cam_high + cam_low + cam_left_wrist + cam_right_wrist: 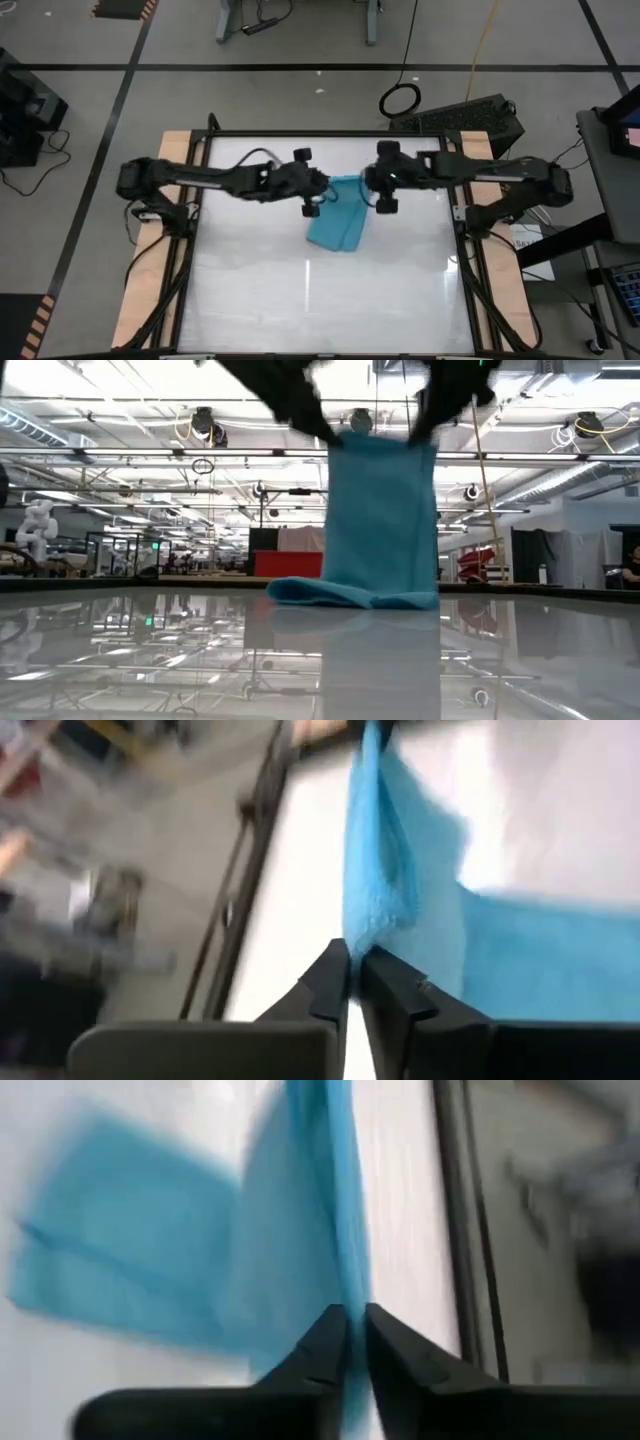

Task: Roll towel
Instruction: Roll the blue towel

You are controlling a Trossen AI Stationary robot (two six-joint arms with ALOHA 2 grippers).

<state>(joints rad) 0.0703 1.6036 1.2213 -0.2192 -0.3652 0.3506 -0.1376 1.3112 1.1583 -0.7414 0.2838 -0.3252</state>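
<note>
Both grippers, left [352, 970] and right [355, 1330], pinch the soft turquoise-blue cloth towel [380, 510] by its top corners; it hangs near the white table's [300, 300] far edge, bottom edge resting on it.

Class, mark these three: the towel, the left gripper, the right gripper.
towel [380, 520], low view, middle of the hanging cloth.
left gripper [352, 970], left wrist view, between fingertips.
right gripper [355, 1330], right wrist view, between fingertips.

Both arms matte black, jointed, with cables trailing at their bases; each tool [352, 982] has two tapered dark fingers.
</note>
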